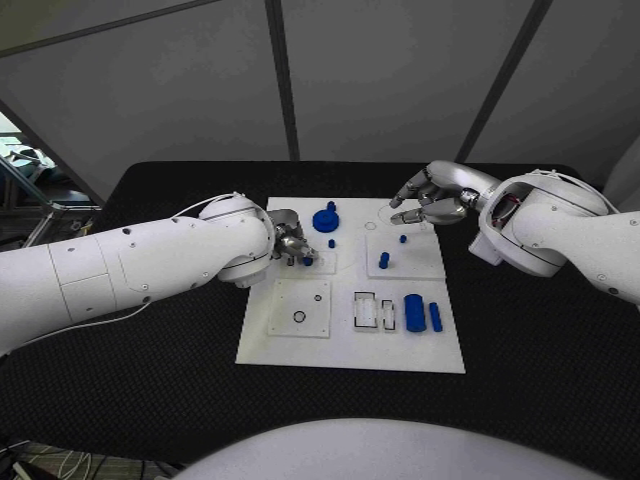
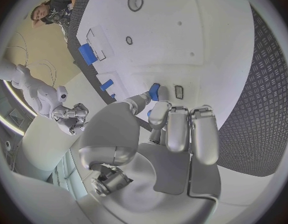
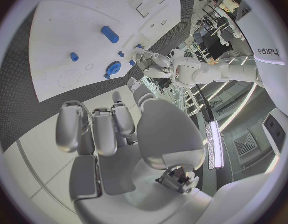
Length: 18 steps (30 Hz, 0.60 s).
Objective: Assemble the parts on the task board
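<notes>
Head view is showing us working the task board, with our left hand down at its left-middle edge, closed and empty above a small blue part. The part is lying right under that hand, so we judge the left arm far nearer for the coming placement; its long axis we cannot tell. Our right hand is hovering above the board's far right corner, fingers curled, holding nothing. Left wrist view is giving us the blue part beyond the fingertips, just beside a small dark rectangular slot
</notes>
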Tool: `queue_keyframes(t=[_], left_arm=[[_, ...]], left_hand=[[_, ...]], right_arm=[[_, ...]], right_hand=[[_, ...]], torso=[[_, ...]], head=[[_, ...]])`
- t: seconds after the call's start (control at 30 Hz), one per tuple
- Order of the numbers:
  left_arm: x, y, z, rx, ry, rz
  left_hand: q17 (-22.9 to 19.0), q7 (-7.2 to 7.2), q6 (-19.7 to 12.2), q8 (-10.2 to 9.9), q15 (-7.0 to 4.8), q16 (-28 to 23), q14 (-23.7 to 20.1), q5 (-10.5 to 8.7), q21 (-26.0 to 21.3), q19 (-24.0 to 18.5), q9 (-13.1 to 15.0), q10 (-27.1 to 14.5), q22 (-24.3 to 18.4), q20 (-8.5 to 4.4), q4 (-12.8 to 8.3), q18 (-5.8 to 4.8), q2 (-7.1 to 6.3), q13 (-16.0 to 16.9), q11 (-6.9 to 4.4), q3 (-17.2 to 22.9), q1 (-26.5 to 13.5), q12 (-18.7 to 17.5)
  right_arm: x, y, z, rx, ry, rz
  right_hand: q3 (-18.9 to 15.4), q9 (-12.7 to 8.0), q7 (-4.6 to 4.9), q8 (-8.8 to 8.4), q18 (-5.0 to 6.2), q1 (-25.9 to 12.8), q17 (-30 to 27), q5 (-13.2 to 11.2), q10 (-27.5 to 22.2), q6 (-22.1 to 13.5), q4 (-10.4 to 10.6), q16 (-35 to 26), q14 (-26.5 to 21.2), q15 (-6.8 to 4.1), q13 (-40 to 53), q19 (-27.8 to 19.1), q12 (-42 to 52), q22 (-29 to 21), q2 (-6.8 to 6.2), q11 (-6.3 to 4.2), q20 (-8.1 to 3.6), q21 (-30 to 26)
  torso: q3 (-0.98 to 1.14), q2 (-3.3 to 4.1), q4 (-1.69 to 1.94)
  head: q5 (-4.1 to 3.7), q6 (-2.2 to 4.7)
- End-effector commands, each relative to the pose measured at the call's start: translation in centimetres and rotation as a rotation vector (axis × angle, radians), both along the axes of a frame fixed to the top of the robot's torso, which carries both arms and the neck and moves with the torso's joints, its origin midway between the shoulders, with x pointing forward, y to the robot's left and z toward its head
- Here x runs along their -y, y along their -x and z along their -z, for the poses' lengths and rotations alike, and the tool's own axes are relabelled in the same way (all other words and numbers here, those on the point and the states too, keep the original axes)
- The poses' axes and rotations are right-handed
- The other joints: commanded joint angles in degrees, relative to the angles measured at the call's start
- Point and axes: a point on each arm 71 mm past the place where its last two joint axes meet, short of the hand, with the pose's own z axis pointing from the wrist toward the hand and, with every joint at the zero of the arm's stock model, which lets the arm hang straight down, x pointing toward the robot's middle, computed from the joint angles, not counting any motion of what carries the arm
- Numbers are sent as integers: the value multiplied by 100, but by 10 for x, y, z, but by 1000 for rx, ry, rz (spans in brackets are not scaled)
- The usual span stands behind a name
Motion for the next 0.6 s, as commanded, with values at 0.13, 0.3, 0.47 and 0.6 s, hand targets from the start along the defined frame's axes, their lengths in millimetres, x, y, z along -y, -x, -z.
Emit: queue_keyframes(t=[0.13,0.3,0.47,0.6], left_arm=[[2,-1,-3,-3,11,-6],[1,-2,-3,-4,10,-7],[1,-2,-2,-10,5,-4],[0,-3,-2,-18,-1,2]], left_hand=[[302,-3,-46,-25,6,-12,290,12,-17,228,15,-47,815,-3,-168,-946,56,-18,0,232,145,-30],[299,0,-48,-18,9,-14,289,0,-22,224,23,-49,810,1,-189,-945,67,-24,3,276,167,-35],[300,6,-51,-12,12,-14,289,-20,-18,228,31,-47,818,4,-205,-946,34,-22,7,284,165,-33],[300,10,-41,-6,22,-14,289,-46,-19,229,40,-46,819,13,-173,-946,-93,-28,16,221,62,-35]], right_arm=[[-1,0,-1,-2,5,-8],[-1,0,-1,-3,5,-9],[-1,0,-1,-4,6,-9],[-1,0,-1,-5,7,-9]], right_hand=[[1,-8,-15,13,50,-17,83,24,-32,10,19,-33,270,-35,-5,-51,-27,-6,28,-13,-1,-26],[1,-8,-15,13,50,-17,83,24,-32,10,19,-33,270,-35,-5,-51,-27,-6,28,-13,-1,-26],[1,-8,-15,13,50,-17,83,24,-32,10,19,-33,270,-35,-5,-51,-27,-6,28,-13,-1,-26],[1,-8,-15,13,50,-17,83,24,-32,10,19,-33,270,-35,-5,-51,-27,-6,28,-13,-1,-26]], torso=[[1,-2,0],[2,-2,0],[3,-3,-3],[3,-4,-2]], head=[[-4,-9],[-6,-12],[-8,-15],[-10,-23]])
